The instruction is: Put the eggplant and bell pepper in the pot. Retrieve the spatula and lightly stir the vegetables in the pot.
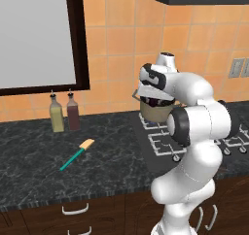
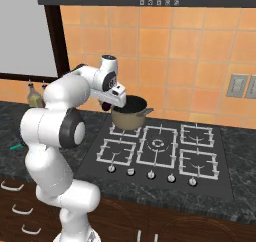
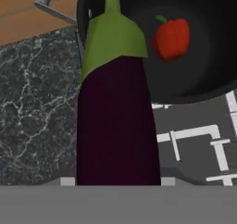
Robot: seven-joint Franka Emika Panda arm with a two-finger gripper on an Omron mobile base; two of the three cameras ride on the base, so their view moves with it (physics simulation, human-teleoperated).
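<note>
Orange wall tiles back a dark marbled worktop [image 1: 34,151] and a black gas hob [image 2: 160,151] in this kitchen. Above the hob's rear left burner the claw [image 2: 106,105] is pinching the eggplant [image 3: 118,121], which fills the hand view as a dark purple body with a green cap pointing towards the pot [image 2: 131,117]. In the right base view the eggplant hangs at the pot's left rim, just above it. Inside the pot's dark bowl lies a red bell pepper [image 3: 171,38]. Well to the left on the worktop, the spatula [image 1: 77,154] lies flat, tan blade towards the wall. Two bottles [image 1: 64,113], one yellowish and one dark red, stand by the wall beneath a dark-framed window [image 1: 78,40].
</note>
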